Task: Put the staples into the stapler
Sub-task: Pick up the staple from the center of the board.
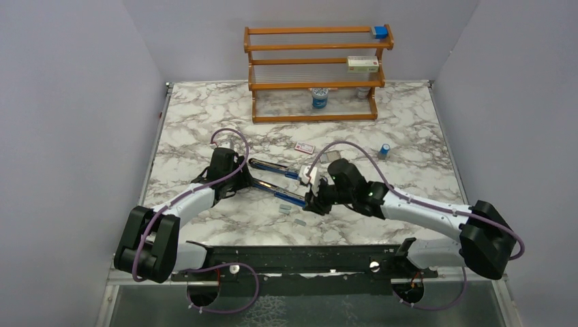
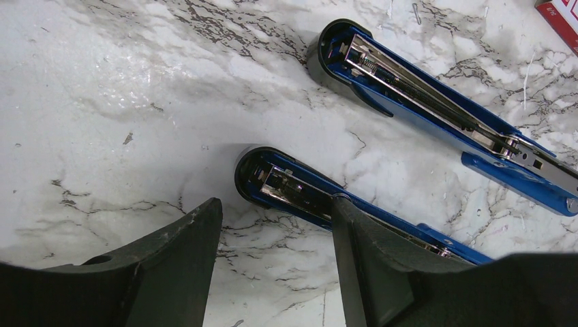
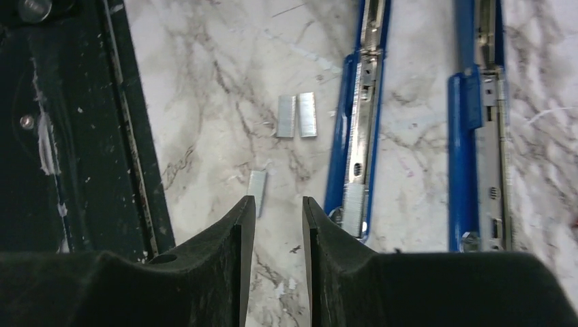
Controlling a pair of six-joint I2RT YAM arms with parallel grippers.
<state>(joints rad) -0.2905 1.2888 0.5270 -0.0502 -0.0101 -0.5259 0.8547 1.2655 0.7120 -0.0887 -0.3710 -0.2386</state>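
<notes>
Right pincer (image 3: 277, 199), slightly open and empty, near staples (image 3: 308, 114) on table (image 3: 204, 102); left pincer (image 2: 274, 201), open, at stapler (image 2: 409, 95) end.

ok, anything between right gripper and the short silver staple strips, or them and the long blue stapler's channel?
Nothing visible. The staple strips lie bare ahead of the right gripper; the open metal channel of the stapler lies beside them, uncovered.
</notes>
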